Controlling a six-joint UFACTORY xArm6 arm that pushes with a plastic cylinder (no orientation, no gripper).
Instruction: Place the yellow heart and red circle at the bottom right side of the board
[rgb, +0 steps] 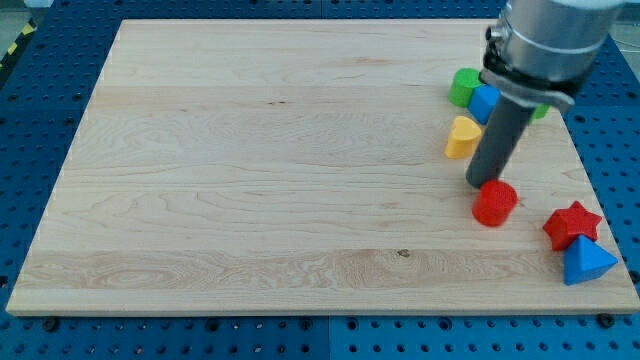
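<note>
No readable text, label, brand, number or sign shows anywhere in this view.

Arm comes in from approx 1 o'clock of the view, grey cylindrical body w/ a dark collar, cut off by the top edge. Straight dark rod hangs from it, leaning slightly toward 7 o'clock. My tip (480, 185) sits down at board level, approx 3 o'clock of centre.
</note>
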